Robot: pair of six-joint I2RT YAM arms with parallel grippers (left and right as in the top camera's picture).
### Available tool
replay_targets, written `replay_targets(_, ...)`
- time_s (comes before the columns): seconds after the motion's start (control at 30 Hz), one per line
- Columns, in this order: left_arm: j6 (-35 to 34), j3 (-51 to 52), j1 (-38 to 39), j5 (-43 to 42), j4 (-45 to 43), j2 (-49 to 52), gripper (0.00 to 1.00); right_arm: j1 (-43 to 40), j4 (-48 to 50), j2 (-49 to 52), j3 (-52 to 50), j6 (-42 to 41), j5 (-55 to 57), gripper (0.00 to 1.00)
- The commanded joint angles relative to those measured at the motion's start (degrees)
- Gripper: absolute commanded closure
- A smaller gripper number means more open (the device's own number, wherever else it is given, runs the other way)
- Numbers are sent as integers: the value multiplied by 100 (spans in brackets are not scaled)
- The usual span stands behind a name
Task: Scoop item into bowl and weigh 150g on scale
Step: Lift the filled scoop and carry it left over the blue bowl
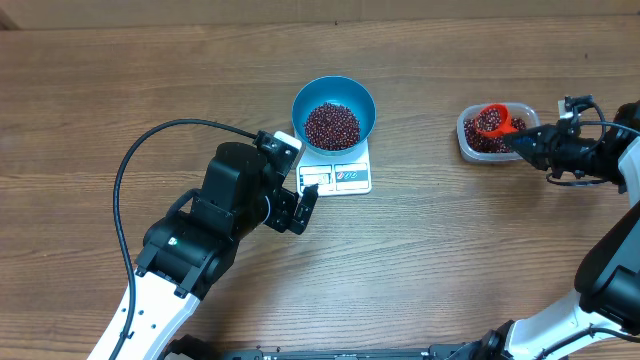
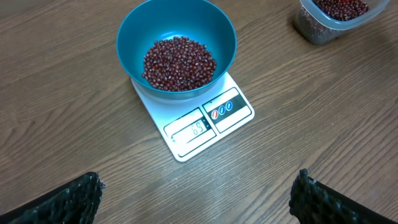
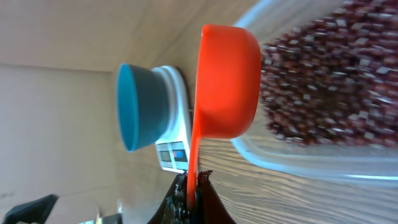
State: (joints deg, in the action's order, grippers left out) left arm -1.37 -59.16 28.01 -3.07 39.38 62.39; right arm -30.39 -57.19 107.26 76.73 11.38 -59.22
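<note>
Far left of right end effector (image 1: 518,138) sits bowl (image 1: 301,112) (on scale (image 1: 352,178)).

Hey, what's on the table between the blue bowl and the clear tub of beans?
Nothing: the overhead view shows only bare wooden table between the blue bowl and the clear tub. The orange scoop is over the tub itself.

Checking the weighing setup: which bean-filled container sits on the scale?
The round bright blue bowl, atop the flat white scale; the clear plastic tub stands apart on the wooden table.
</note>
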Motion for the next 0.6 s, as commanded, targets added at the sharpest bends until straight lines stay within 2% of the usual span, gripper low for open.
replay_targets(0.0, -55, 9, -28, -83, -15, 20, 0, -33, -70, -2, 46, 264, -723, 96)
replay_targets(0.37, -55, 9, -28, -83, -17, 20, 0, 533, -17, -2, 48, 264, -1886, 96)
replay_targets(0.57, -55, 9, -28, -83, -17, 20, 0, 1202, 42, -2, 48, 264, -1934, 96)
